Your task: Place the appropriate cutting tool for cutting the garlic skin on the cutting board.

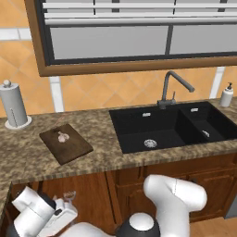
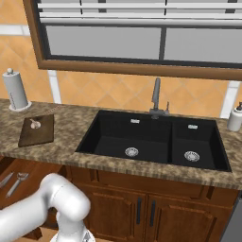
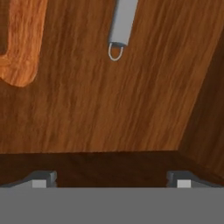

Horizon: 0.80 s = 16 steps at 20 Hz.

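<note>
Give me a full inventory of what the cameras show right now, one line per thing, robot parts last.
cutting board: one, dark brown, on the counter left of the sink.
garlic: one, pale pinkish-white, lying on the cutting board.
paper towel roll: one, white-grey, upright at the counter's back left.
sink: one, black, two basins, set into the counter.
faucet: one, grey, behind the sink.
soap dispenser: one, white, right of the sink.
utensils: two, silver, in the open drawer below the counter.
wooden-handled item: one, orange-brown, on the drawer floor.
hand: one, dark tips, open, over the drawer floor.
</note>
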### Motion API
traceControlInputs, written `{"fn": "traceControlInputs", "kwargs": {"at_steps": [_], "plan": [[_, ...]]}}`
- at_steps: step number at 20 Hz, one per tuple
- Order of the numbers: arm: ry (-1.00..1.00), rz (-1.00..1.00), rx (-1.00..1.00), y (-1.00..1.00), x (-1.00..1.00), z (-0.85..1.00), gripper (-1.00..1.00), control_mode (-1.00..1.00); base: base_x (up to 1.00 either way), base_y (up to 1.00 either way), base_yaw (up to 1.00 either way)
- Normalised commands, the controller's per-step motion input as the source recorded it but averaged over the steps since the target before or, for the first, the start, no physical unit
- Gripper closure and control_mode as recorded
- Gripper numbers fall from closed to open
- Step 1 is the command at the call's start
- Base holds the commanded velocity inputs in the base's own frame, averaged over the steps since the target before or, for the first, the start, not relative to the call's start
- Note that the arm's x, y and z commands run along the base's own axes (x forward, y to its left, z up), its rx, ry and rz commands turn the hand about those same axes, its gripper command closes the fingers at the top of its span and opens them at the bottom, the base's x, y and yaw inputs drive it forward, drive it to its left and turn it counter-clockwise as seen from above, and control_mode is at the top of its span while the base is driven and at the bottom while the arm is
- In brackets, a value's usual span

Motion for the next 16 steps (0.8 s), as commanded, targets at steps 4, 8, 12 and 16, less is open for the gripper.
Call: {"fn": "traceControlInputs", "kwargs": {"at_steps": [4,8,12,16], "plan": [[0.03,0.01,0.02,-0.06,0.18,0.02,-1.00,-1.00,0.00,0.00,0.00],[0.00,-0.04,0.01,-0.01,0.49,0.08,-1.00,-1.00,0.00,0.00,0.00],[0.00,-0.06,0.00,0.08,0.20,-0.07,-1.00,-1.00,0.00,0.00,0.00],[0.00,-0.08,0.00,0.18,0.36,-0.03,-1.00,-1.00,0.00,0.00,0.00]]}}
